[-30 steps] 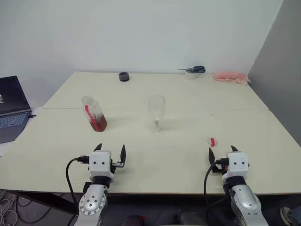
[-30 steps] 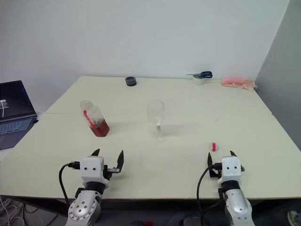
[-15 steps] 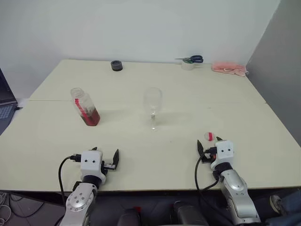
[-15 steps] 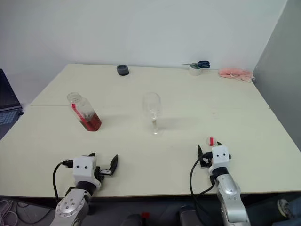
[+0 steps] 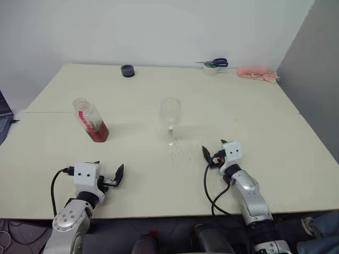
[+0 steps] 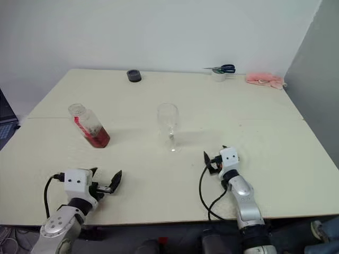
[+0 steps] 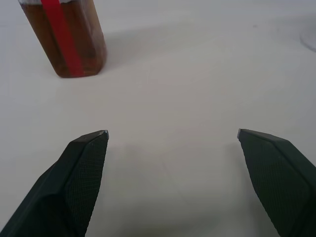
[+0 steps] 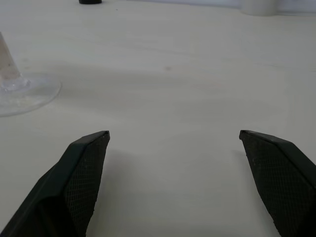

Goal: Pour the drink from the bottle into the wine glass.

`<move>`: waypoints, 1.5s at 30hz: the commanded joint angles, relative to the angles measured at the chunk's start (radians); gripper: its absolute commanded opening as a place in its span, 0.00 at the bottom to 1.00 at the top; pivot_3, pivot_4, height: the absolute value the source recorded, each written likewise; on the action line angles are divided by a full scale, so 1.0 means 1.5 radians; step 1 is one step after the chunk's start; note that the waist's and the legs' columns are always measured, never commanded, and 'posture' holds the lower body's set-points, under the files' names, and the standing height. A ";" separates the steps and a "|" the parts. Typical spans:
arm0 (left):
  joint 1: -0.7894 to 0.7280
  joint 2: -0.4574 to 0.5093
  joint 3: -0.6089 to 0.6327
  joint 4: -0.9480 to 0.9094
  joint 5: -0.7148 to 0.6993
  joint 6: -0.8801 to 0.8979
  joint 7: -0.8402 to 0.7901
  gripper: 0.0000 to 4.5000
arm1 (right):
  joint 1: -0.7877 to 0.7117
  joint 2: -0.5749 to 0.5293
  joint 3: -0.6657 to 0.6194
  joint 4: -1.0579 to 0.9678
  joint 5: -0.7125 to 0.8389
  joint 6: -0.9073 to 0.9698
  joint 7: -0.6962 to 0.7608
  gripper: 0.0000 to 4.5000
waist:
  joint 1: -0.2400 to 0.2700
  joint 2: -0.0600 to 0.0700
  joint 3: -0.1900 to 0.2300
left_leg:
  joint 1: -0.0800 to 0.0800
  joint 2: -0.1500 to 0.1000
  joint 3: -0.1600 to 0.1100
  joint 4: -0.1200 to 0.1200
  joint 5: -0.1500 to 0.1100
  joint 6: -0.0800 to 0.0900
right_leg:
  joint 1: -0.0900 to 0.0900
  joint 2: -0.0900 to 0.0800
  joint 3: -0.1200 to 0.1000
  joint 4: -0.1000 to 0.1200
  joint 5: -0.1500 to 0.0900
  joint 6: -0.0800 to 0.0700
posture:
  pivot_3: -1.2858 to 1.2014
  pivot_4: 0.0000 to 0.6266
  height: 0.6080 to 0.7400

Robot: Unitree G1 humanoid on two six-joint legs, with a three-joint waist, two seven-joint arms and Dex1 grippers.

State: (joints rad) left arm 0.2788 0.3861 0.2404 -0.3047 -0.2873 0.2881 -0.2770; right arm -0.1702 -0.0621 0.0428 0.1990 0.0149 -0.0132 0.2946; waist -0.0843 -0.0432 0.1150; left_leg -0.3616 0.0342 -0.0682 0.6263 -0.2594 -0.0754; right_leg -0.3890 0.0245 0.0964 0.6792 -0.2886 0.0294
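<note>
We're in the approach, nothing gripped yet. Bottle (image 5: 90, 120) stands upright on the table's (image 5: 275, 132) left half, cap off, drink (image 5: 98, 132) low in it. Glass (image 6: 168, 126) is mid-table, empty by the look of it. Left gripper (image 6: 104, 180) hangs near the front edge w/ jaws spread wide, bottle ahead of it, well apart. Right gripper (image 5: 213, 151) is also wide open, just beside the glass foot. Next, we reckon: left reaches fwd, closes round the bottle; right steadies the stem.
</note>
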 commanded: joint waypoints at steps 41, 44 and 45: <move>-0.067 0.144 0.148 -0.025 -0.187 0.026 -0.144 1.00 | -0.193 -0.237 0.089 -0.278 0.212 0.345 0.329 1.00 | 0.015 0.012 -0.043 | 0.000 -0.003 0.000 0.002 -0.002 -0.001 | 0.001 -0.001 0.000 0.001 -0.003 0.002 | 0.52 0.00 1.00; -0.068 0.144 0.146 -0.024 -0.186 0.022 -0.141 1.00 | -0.191 -0.238 0.091 -0.281 0.213 0.346 0.326 1.00 | 0.017 0.013 -0.045 | 0.000 -0.003 0.000 0.002 -0.002 -0.001 | 0.001 -0.001 0.000 0.001 -0.003 0.002 | 0.52 0.00 1.00; -0.067 0.144 0.145 -0.024 -0.186 0.021 -0.140 1.00 | -0.190 -0.238 0.091 -0.283 0.213 0.347 0.325 1.00 | 0.018 0.013 -0.046 | 0.000 -0.003 0.000 0.002 -0.002 -0.001 | 0.001 -0.001 0.001 0.001 -0.003 0.002 | 0.52 0.00 1.00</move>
State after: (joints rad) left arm 0.3444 0.2214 0.0477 -0.2973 -0.0753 0.0995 -0.0723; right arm 0.2465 -0.1412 0.0304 -0.1824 0.0043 0.0111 0.0785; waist -0.0574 -0.0241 0.0456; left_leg -0.3622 0.0291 -0.0683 0.6293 -0.2629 -0.0773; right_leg -0.3873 0.0226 0.0973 0.6806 -0.2932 0.0327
